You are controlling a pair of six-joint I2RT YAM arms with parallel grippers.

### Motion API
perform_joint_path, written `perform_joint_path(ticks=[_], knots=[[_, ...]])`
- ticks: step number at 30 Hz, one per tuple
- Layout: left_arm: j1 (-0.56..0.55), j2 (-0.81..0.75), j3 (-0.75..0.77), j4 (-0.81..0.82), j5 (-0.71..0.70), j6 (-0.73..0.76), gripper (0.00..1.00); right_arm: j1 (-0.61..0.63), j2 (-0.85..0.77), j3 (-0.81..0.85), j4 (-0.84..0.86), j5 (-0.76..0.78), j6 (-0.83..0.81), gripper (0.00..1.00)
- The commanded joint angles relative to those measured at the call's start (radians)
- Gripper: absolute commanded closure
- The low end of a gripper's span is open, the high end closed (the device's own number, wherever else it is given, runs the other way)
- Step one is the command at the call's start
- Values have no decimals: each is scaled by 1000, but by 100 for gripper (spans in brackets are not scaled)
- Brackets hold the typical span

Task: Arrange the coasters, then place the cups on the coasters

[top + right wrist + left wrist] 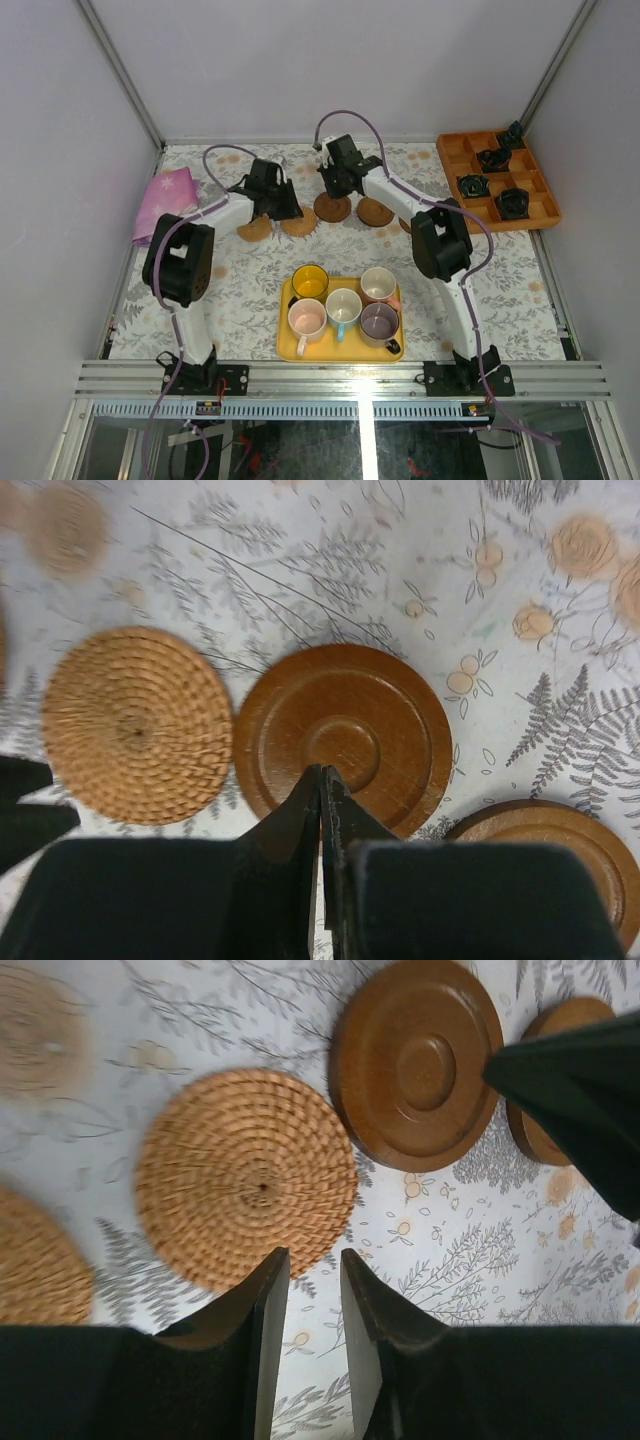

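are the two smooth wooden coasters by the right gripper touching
Apart. The right wrist view shows a strip of tablecloth between the centre coaster and the lower-right coaster.

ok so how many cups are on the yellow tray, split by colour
yellow cup: 1
salmon pink cup: 1
white-and-light-blue cup: 1
pale pink cup: 1
purple-grey cup: 1
total: 5, all standing on the yellow tray
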Motion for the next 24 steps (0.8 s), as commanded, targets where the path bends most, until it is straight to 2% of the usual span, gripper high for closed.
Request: perform_joint_path(ticks=[1, 12, 19, 24], knots=[[-26, 74, 66, 76, 89, 14, 71, -26, 50, 98, -60, 20, 26, 100], [-35, 160, 124, 32, 69, 14, 65, -42, 133, 118, -100, -52, 46, 100], [-34, 161, 116, 14, 23, 19, 64, -43, 65, -60, -90, -68, 59, 100], [-34, 159, 113, 13, 8, 20, 64, -42, 6, -173, -85, -21, 64, 100]])
